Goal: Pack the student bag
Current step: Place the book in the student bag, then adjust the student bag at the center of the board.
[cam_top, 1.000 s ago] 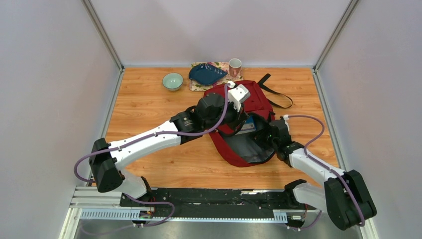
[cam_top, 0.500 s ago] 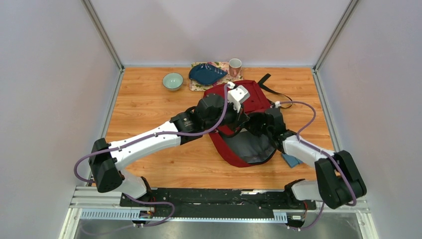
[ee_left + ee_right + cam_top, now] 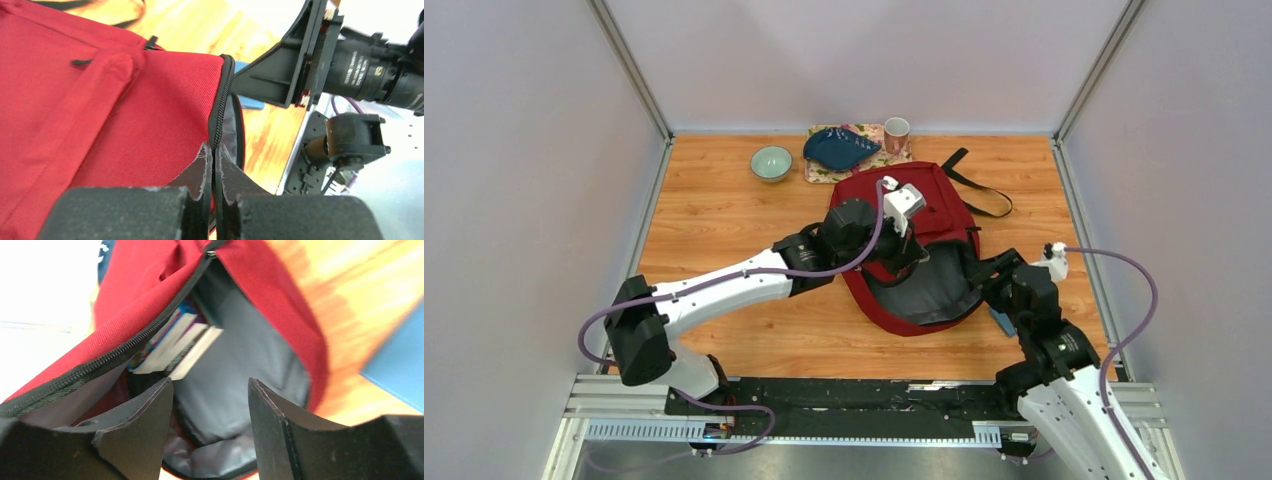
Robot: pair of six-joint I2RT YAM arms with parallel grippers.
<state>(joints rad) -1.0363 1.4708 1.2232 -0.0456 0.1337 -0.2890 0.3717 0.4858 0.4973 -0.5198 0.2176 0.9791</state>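
Note:
The student bag is a dark red backpack lying flat in the middle of the table, its main mouth gaping towards the right arm and showing grey lining. My left gripper is shut on the black zipper edge of the upper flap and holds it lifted. In the right wrist view, books lie inside the bag against the lining. My right gripper hangs just outside the mouth, jaws apart with nothing between them. It shows by the bag's right rim from above.
A small blue wallet lies on the wood beside the right arm, also at the right wrist view's edge. At the back stand a green bowl, a blue cap on a patterned mat and a mug. A black strap trails behind the bag.
My right gripper has opened and drawn back out of the bag towards the near right. The left gripper keeps its hold on the zipper edge, shifted slightly.

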